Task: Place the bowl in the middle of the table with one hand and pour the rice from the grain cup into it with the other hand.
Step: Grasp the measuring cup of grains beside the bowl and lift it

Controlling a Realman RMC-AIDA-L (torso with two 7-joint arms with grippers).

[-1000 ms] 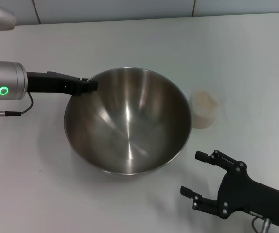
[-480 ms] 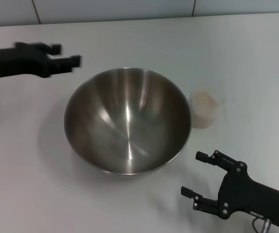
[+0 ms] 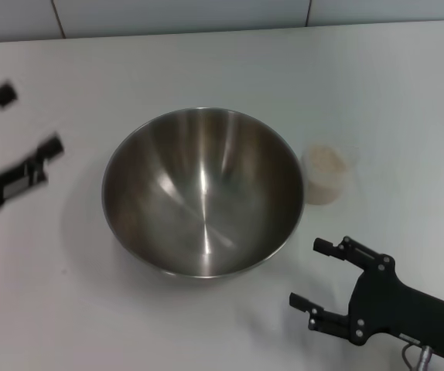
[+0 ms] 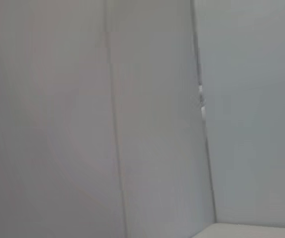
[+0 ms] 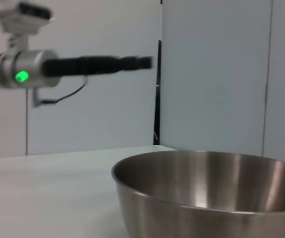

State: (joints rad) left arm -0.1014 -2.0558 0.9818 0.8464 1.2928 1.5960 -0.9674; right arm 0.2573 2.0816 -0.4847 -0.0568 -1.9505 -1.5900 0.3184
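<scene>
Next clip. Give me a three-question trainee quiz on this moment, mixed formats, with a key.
1. True or false: the left gripper is clamped on the rim of the bowl.
2. Where does the rice sit? A) heaped in the bowl B) in the grain cup beside the bowl C) spilled over the table
3. Fill in: the right gripper is open and holds ____.

Key: 1 false, it is open and away from the bowl, on the bowl's left; 2 B; 3 nothing.
</scene>
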